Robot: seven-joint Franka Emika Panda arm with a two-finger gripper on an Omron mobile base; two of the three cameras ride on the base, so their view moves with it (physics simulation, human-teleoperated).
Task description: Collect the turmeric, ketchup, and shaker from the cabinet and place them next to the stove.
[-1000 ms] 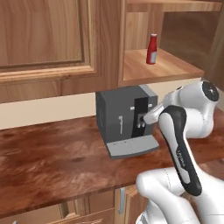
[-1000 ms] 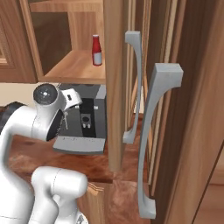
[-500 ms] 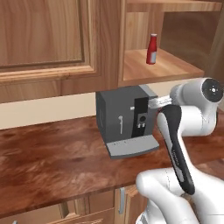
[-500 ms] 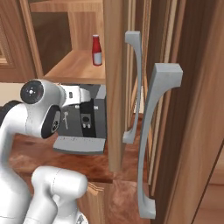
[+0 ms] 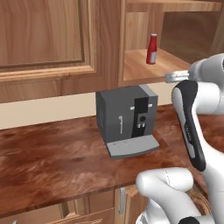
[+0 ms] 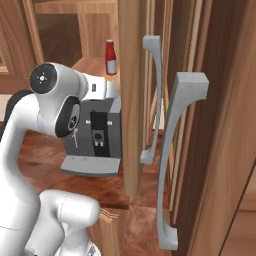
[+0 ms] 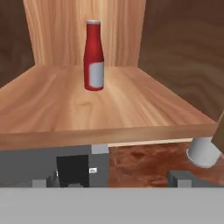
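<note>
The ketchup (image 7: 93,56), a slim red bottle with a white cap, stands upright alone on the shelf of the open wooden cabinet (image 7: 109,116). It also shows at ketchup (image 5: 151,49) and ketchup (image 6: 110,57). My gripper (image 7: 111,180) is open, level with the shelf's front edge and well short of the bottle, with nothing between its fingers. The arm's hand (image 5: 174,77) hovers just below and in front of the shelf (image 5: 140,66). The turmeric, the shaker and the stove are out of view.
A grey coffee machine (image 5: 127,120) sits on the brown counter (image 5: 52,157) under the shelf. The open cabinet door (image 6: 132,100) stands edge-on at the right, with long grey handles (image 6: 176,150) beside it. A pale rounded piece (image 7: 203,153) lies low right of the hand.
The hand has risen from in front of the coffee machine up to the shelf's front edge. The gripper stayed open and the ketchup has not moved.
</note>
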